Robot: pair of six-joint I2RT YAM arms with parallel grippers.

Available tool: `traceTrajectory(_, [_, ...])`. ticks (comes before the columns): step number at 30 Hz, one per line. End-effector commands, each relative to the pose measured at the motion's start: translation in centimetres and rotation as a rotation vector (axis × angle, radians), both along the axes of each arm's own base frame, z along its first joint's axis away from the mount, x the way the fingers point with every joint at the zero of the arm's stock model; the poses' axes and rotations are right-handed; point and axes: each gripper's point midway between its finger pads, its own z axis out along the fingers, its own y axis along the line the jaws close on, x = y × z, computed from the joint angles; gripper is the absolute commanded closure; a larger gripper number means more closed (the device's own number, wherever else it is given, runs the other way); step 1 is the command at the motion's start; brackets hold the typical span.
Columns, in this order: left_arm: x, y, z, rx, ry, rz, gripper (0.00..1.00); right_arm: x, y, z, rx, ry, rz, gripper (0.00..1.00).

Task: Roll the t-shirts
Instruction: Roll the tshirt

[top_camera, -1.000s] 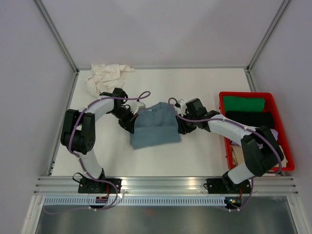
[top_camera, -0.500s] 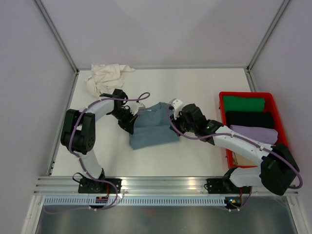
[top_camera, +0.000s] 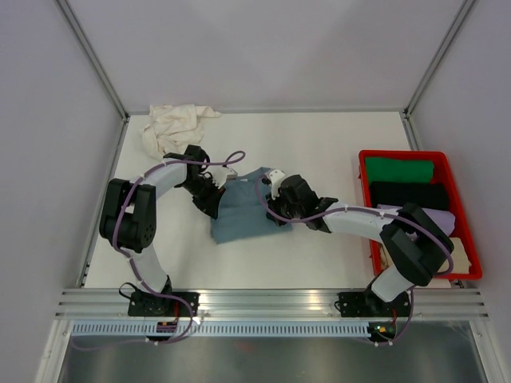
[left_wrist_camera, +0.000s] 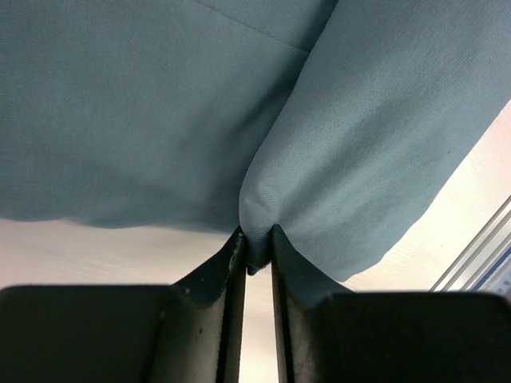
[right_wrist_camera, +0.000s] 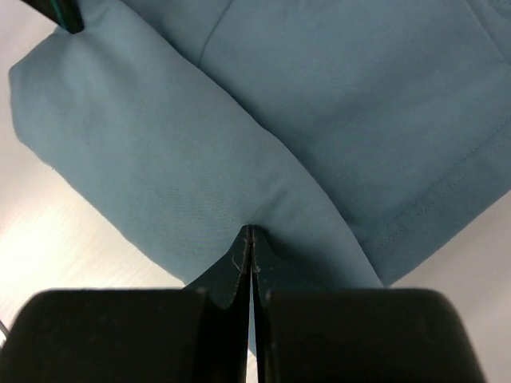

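Observation:
The blue-grey t-shirt (top_camera: 238, 217) lies partly folded on the white table between my two arms. My left gripper (top_camera: 214, 199) is at its left edge. In the left wrist view its jaws (left_wrist_camera: 256, 243) stand a narrow slit apart with a pinched fold of the blue cloth (left_wrist_camera: 160, 104) between the tips. My right gripper (top_camera: 272, 209) is over the shirt's middle. Its tips (right_wrist_camera: 250, 235) are shut tight on a fold of the same shirt (right_wrist_camera: 160, 159), lifted over the lower layer. A cream-white t-shirt (top_camera: 172, 126) lies crumpled at the back left.
A red crate (top_camera: 403, 154) stands at the right edge with green (top_camera: 399, 169), black (top_camera: 407, 192) and lavender (top_camera: 415, 219) folded clothes in it. Metal frame posts run along both sides, and an aluminium rail (top_camera: 271, 299) crosses the near edge.
My right gripper has moved left, over the shirt's middle, and shut. The shirt looks about as wide as before. My left gripper's jaws have eased slightly apart in place.

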Motion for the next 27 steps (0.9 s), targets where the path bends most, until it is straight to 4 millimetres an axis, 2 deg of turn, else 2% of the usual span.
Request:
traceTrajectory(1, [0.8, 0.6, 0.5, 0.03, -0.051, 0.02, 0.76, 1.6, -0.1, -0.8, 0.038, 0.008, -0.078, 1.0])
traceTrajectory(5, [0.9, 0.6, 1.6, 0.019, -0.108, -0.005, 0.64, 2.2, -0.8, -2.2, 0.05, 0.073, -0.115, 1.0])
traceTrajectory(6, [1.0, 0.4, 2.2, 0.004, -0.129, -0.014, 0.54, 2.2, -0.6, -2.2, 0.054, 0.077, -0.114, 1.0])
traceTrajectory(7, [1.2, 0.3, 3.6, -0.013, -0.182, -0.021, 0.52, 2.2, -0.6, -2.1, 0.059, 0.082, -0.115, 1.0])
traceTrajectory(9, [1.5, 0.0, 5.2, -0.032, -0.244, -0.042, 0.48, 2.4, -0.5, -1.9, 0.069, 0.083, -0.127, 1.0])
traceTrajectory(10, [1.8, -0.1, 7.1, -0.046, -0.322, -0.053, 0.47, 2.4, -0.5, -1.9, 0.066, 0.084, -0.126, 1.0])
traceTrajectory(13, [2.3, -0.5, 9.5, -0.028, -0.458, -0.073, 0.45, 2.4, -0.3, -1.7, 0.069, 0.091, -0.124, 1.0])
traceTrajectory(14, [2.2, -0.6, 10.8, -0.021, -0.524, -0.083, 0.44, 2.3, -0.3, -1.7, 0.067, 0.098, -0.128, 1.0])
traceTrajectory(15, [1.2, -1.3, 10.2, 0.019, -0.544, -0.124, 0.43, 2.3, -0.3, -1.8, 0.07, 0.104, -0.129, 0.99])
traceTrajectory(17, [0.6, -2.6, 10.1, 0.05, -0.618, -0.182, 0.41, 2.4, -0.1, -1.6, 0.075, 0.105, -0.128, 1.0])
traceTrajectory(18, [-1.0, -3.2, 8.6, 0.111, -0.634, -0.247, 0.36, 2.5, -0.1, -1.5, 0.079, 0.106, -0.13, 1.0])
traceTrajectory(19, [-1.4, -3.4, 7.8, 0.141, -0.646, -0.274, 0.34, 2.6, 0.0, -1.3, 0.082, 0.102, -0.131, 1.0])
traceTrajectory(20, [-1.1, -3.2, 7.3, 0.194, -0.68, -0.276, 0.3, 2.7, -0.1, -1.3, 0.081, 0.105, -0.135, 1.0])
traceTrajectory(21, [-2.0, -3.6, 6.0, 0.218, -0.671, -0.311, 0.29, 2.8, -0.1, -1.3, 0.084, 0.107, -0.138, 1.0])
traceTrajectory(22, [-2.1, -3.6, 5.6, 0.231, -0.675, -0.316, 0.27, 2.8, 0.0, -1.2, 0.095, 0.117, -0.138, 1.0])
traceTrajectory(25, [-2.6, -4.4, 4.3, 0.225, -0.7, -0.358, 0.13, 3.2, -0.4, -1.2, 0.13, 0.148, -0.15, 1.0])
traceTrajectory(26, [-2.1, -4.4, 4.2, 0.252, -0.733, -0.353, 0.12, 3.2, -0.5, -1.1, 0.14, 0.151, -0.152, 0.99])
traceTrajectory(27, [-2.5, -4.7, 3.6, 0.259, -0.739, -0.381, 0.12, 3.1, -0.7, -1.3, 0.142, 0.157, -0.155, 0.99])
